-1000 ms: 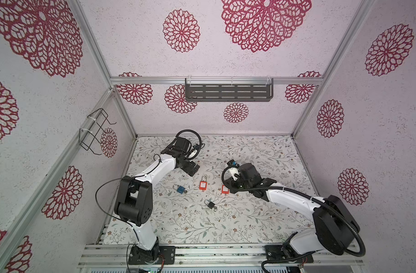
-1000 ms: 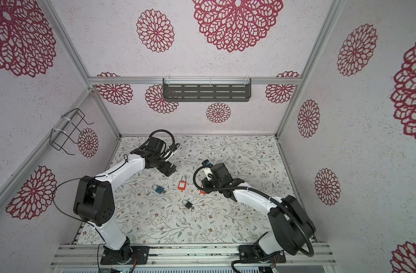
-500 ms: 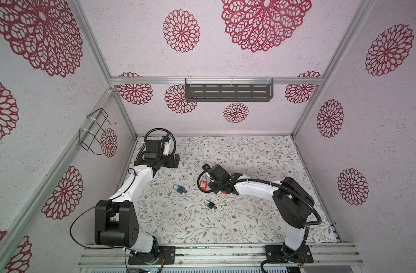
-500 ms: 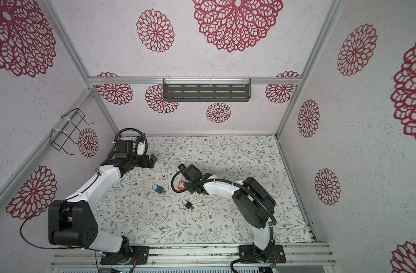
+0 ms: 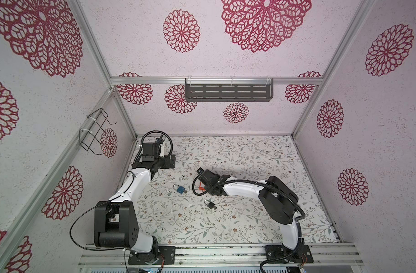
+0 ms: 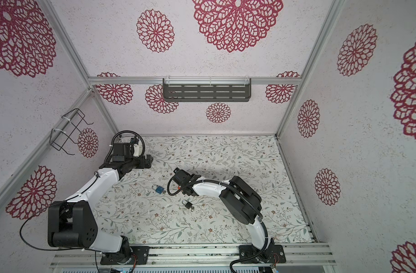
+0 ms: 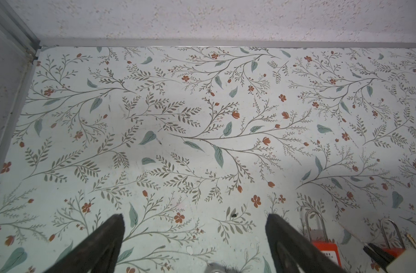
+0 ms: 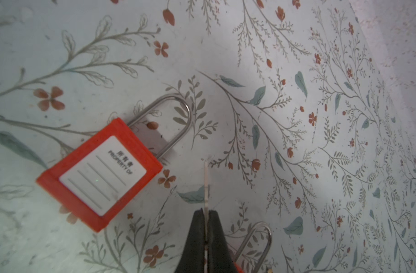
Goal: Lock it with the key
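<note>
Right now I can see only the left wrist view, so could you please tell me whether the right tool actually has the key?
Observer: Yes. In the right wrist view the right tool is shut on the key, and its thin blade sticks out past the fingertips.
Operator: Thank you. How does that blade sit relative to the red locks?
Observer: One red padlock lies flat with its white label up, beside the blade and apart from it.
Operator: Are there any locks outside my view?
Observer: Two. In a top view a blue padlock lies left of the right tool, and a black padlock lies nearer the arms' bases.
</note>
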